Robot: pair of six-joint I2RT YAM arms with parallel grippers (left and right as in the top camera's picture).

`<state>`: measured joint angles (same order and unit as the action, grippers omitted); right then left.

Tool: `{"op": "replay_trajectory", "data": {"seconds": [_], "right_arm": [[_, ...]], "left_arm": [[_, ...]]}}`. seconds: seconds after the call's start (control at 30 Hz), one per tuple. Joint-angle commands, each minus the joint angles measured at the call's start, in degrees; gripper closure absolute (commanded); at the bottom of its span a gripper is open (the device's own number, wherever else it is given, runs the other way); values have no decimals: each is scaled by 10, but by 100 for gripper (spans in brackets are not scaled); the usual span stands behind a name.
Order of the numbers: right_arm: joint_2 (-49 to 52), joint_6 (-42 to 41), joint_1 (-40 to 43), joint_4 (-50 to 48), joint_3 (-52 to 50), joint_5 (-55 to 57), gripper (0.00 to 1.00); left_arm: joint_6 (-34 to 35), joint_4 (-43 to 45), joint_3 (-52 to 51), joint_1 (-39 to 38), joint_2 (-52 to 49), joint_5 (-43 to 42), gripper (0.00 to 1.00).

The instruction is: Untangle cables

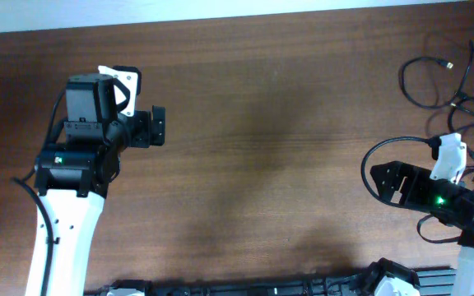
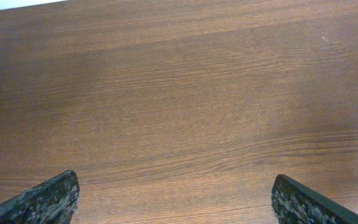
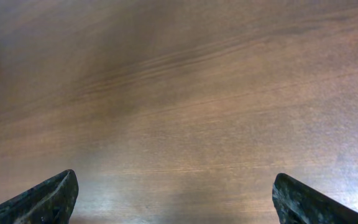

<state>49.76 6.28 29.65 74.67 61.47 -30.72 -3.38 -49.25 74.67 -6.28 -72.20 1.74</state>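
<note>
Cables (image 1: 455,103) in loose loops at far right of table (image 1: 286,123), just beside right arm (image 1: 422,187), possibly touching it. Left jaws wide open, holding nothing; right jaws likewise.

table (image 1: 286,123) warm brown with fine darker wood grain; cables (image 1: 459,100) black; left arm (image 1: 81,160) black above, white below; right arm (image 1: 410,185) black with a green light (image 1: 440,200); left gripper (image 2: 176,202) fingertips (image 2: 45,199) black, flecked grey; right gripper (image 3: 176,202) fingertips (image 3: 45,199) the same
</note>
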Motion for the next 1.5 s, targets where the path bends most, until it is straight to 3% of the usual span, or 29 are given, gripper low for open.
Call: {"op": "replay_trajectory", "data": {"seconds": [0.0, 1.2, 1.33, 1.47], "right_arm": [[-4, 35, 0, -3, -6, -54, 1], [83, 34, -30, -52, -6, -60, 1], [66, -16, -77, -119, -6, -36, 1], [35, -97, -168, -197, -6, 79, 1]], "left_arm": [[6, 1, 4, 2, 5, 2, 1], [6, 1, 4, 2, 5, 2, 1], [6, 1, 4, 2, 5, 2, 1], [6, 1, 4, 2, 5, 2, 1]]}}
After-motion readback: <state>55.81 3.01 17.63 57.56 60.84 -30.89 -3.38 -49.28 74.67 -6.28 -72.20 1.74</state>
